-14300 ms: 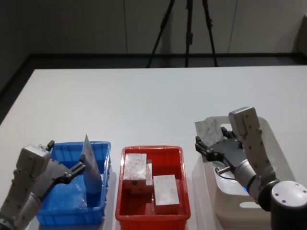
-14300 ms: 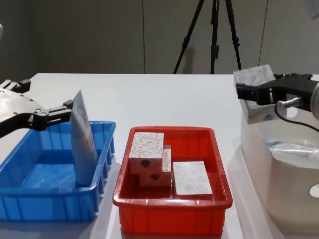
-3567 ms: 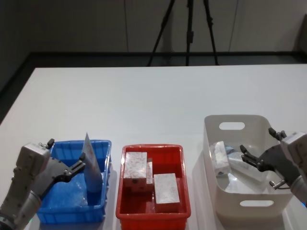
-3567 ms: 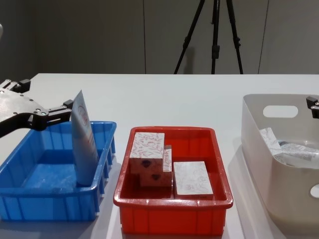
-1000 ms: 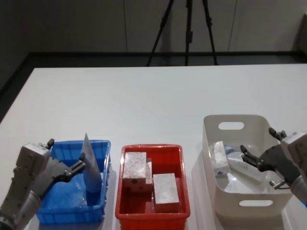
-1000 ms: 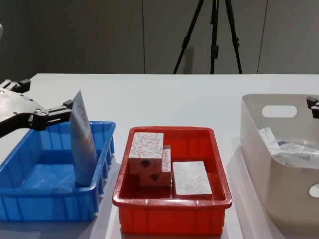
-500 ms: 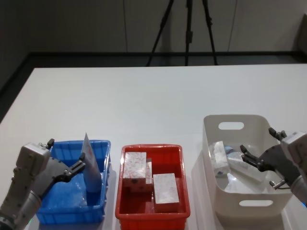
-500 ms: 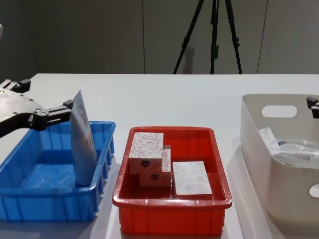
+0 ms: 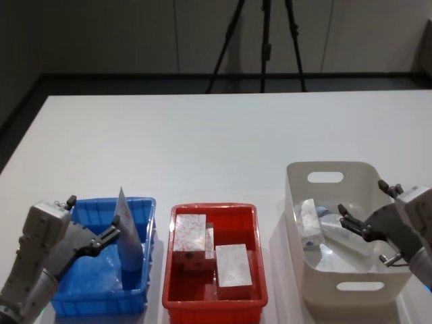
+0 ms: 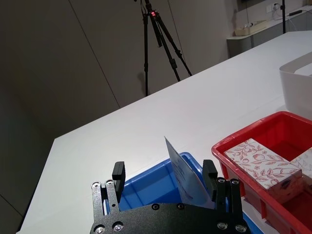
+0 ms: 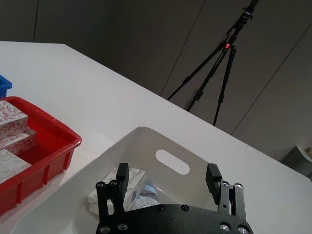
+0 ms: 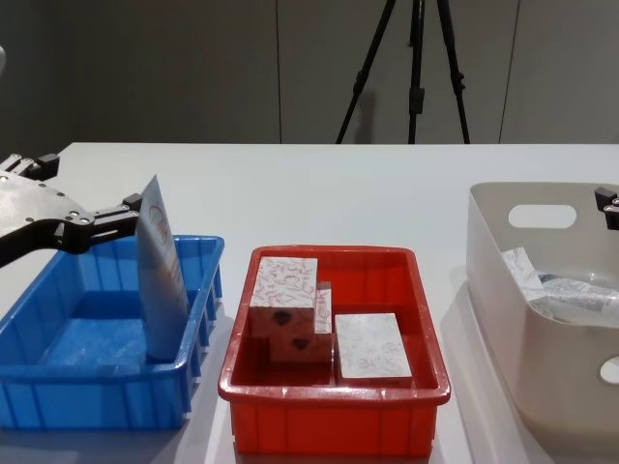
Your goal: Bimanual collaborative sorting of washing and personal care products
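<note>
From where I sit, the sorting looks partly done. Three boxes (image 9: 207, 253) sit in the red tray (image 9: 214, 307) at the middle of the table (image 9: 216, 135), two stacked toward the left side and one lying flat beside them. In the blue tray (image 9: 101, 304) on the left a single tube (image 12: 160, 285) stands upright, crimped end up, leaning against the tray's right wall. My left gripper (image 9: 111, 236) is beside that tube near its top with the jaws spread wide; in the left wrist view the tube sits between them against one finger, so I judge it released rather than gripped. On the right, the beige tub (image 9: 331, 169) still holds work: at least one box (image 9: 308, 223) propped against its left wall and a tube (image 12: 580, 290) lying beside it. My right gripper (image 9: 351, 219) hovers over the tub's interior, jaws parted and holding nothing. So what remains, as I read it, is to lift those leftovers out of the tub, the box for the red tray and the tube for the blue one. I cannot tell whether more lies deeper in the tub.
</note>
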